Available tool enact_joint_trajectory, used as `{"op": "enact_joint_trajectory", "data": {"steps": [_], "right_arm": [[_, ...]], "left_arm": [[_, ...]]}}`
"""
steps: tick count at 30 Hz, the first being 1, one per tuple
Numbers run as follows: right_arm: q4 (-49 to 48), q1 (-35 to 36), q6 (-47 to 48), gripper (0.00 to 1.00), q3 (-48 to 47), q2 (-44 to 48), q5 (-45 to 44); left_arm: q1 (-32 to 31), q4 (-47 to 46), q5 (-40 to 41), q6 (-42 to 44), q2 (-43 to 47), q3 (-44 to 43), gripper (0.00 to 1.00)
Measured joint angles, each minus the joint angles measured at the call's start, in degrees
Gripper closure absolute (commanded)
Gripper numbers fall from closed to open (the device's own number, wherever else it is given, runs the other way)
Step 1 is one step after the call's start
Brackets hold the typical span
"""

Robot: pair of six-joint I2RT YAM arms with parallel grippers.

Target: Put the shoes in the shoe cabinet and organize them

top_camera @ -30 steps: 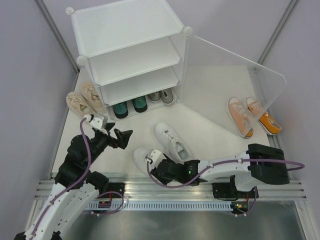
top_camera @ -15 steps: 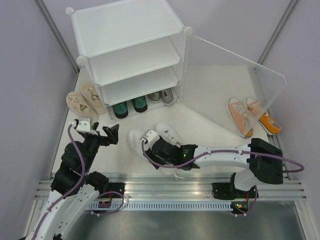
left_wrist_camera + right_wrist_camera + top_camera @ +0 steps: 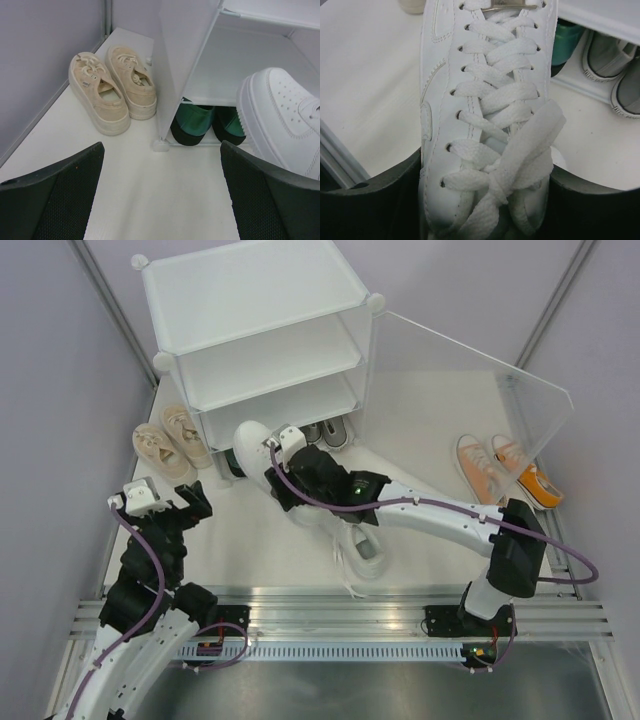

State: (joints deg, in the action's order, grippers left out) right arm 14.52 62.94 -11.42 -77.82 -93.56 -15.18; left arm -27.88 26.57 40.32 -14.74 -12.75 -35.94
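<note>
Right arm has carried one white sneaker (image 3: 252, 440) from the near table edge, where it sat a second ago, up to the mouth of the cabinet's bottom tier. Over the same second the left arm has drawn back toward the left wall.

Shoe cabinet (image 3: 260, 350): upright at the far left of the table (image 3: 420, 450), three tiers. The two upper shelves show no shoes. The clear door panel (image 3: 470, 410) is swung open to the right.

Right gripper (image 3: 482, 200): fingers clamped on the white sneaker, one dark pad on each side at the knotted end of the laces. The toe points at the bottom tier and sits just in front of its opening, lifted off the table.

Left gripper (image 3: 160, 200): fingers spread wide with nothing between them, hanging over bare table in front of the cabinet's left corner.

Second white sneaker (image 3: 368, 555): lies on the table near the front edge, partly under the right arm.

Orange pair (image 3: 505, 475): side by side at the right, just beside the open door's outer edge.

Beige pair (image 3: 112, 87): side by side on the table against the cabinet's left wall, outside it.

Dark green pair (image 3: 200, 122): in the bottom tier, left part, heels outward.

Grey pair (image 3: 615, 65): also in the bottom tier, to the right of the green pair.
</note>
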Motion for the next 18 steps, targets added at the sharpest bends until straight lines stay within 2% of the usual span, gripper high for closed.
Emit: {"op": "enact_joint_trajectory", "data": {"steps": [9,18], "right_arm": [[3.6,-8.2,0.8,0.99,-13.6,-10.5,0.8],[4.4,-8.7,0.7,0.99,-25.6,-20.2,0.2]], "left_arm": [[0.0,0.4,1.4,-1.1,-0.3,0.0,0.0],[0.0,0.4,-0.9,-1.1,-1.0,0.0,0.0]]}}
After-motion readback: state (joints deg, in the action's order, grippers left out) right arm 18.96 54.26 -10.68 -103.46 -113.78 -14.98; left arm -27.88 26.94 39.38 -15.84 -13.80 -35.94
